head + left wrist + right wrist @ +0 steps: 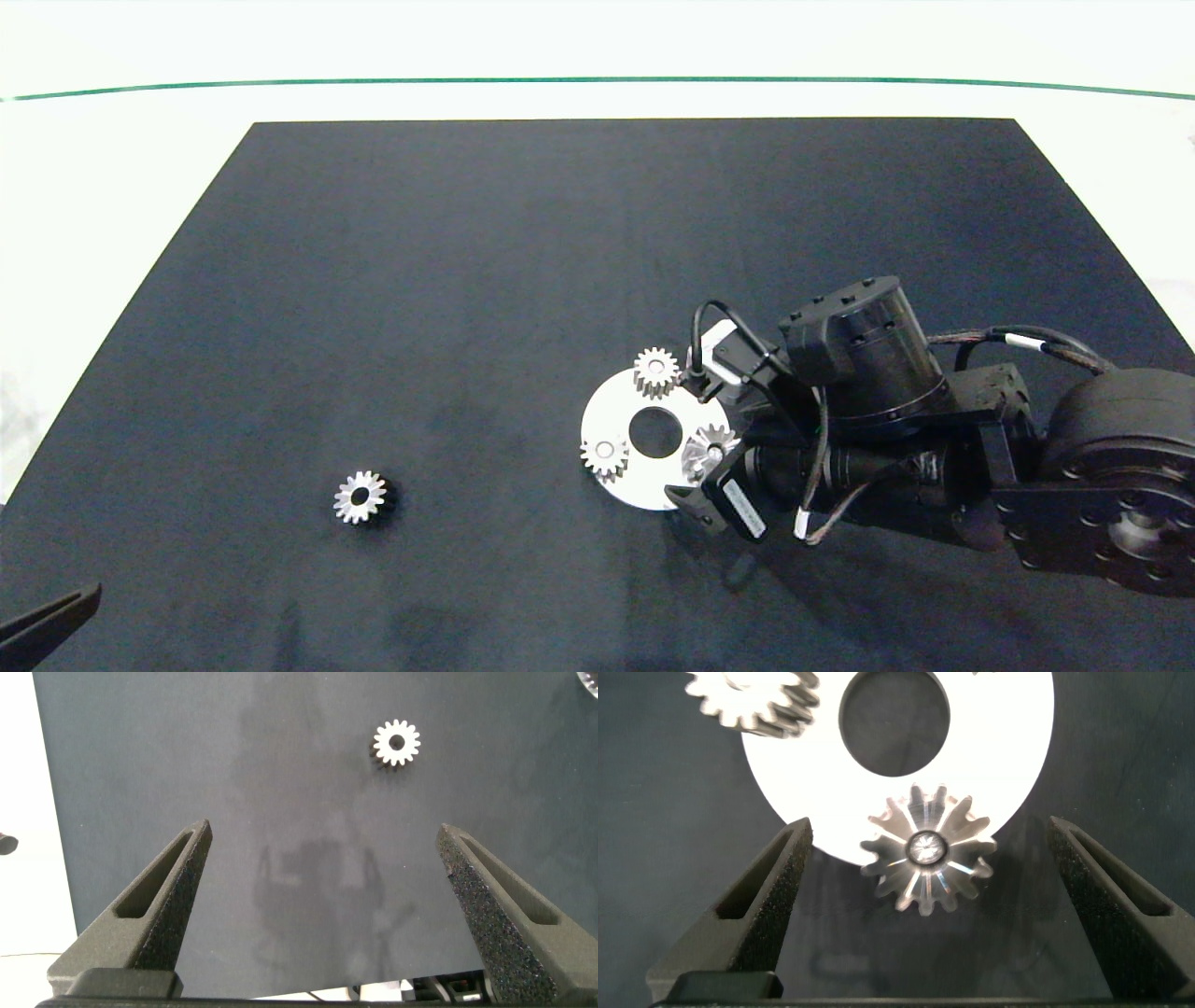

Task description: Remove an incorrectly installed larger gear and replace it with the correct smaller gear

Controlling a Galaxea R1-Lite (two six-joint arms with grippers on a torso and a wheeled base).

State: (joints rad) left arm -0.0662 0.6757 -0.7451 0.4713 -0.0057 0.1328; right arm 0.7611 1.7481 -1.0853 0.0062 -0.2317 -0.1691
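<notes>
White disc's edge: larger gear (926, 849) sits btwn wide-open right hand's (924, 905) fingers, untouched.

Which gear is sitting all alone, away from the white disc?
The smaller gear out on the dark mat; the other three sit on the white disc.

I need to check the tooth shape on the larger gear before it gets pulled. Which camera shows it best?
The right wrist view: the larger gear sits on the white disc's edge, long pointed teeth plain, between the open right gripper's fingers. The head view shows it small, partly hidden by the arm. The left wrist view misses it.
</notes>
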